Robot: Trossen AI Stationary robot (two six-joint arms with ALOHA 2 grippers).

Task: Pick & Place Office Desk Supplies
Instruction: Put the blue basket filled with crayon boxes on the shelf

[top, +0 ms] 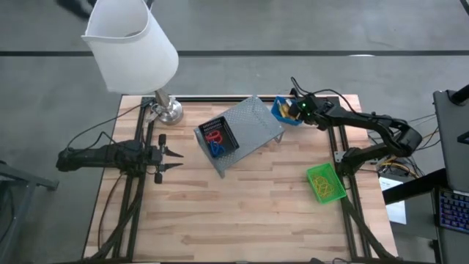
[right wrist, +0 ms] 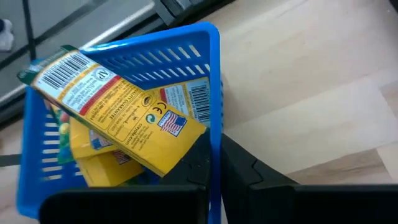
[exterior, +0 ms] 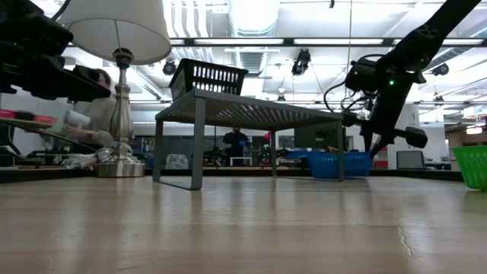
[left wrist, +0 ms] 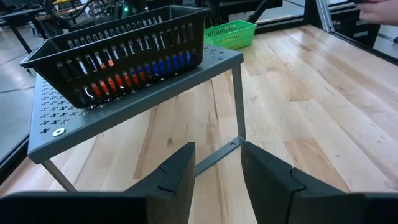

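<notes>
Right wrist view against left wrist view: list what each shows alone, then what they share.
Only the right wrist view: the blue bin holding yellow boxes, with the right tool shut on the bin's wall. Only the left wrist view: the black bin with red and blue loops on the grey metal shelf, the green bin, and the open left tool. Both: the wooden table.

- From the right wrist camera, the square blue plastic bin (right wrist: 211, 74) runs off the picture's edge, so I can't see its whole rim.
- The yellow oblong packs (right wrist: 118, 118) inside that bin overlap; I can't count them, and their small print is unreadable.
- Red and blue loops (left wrist: 134, 71) in the black slatted bin (left wrist: 118, 43) show only through slats from the left wrist camera.
- Overhead, the contents of the green mesh bin (top: 325, 183) are too small to tell.
</notes>
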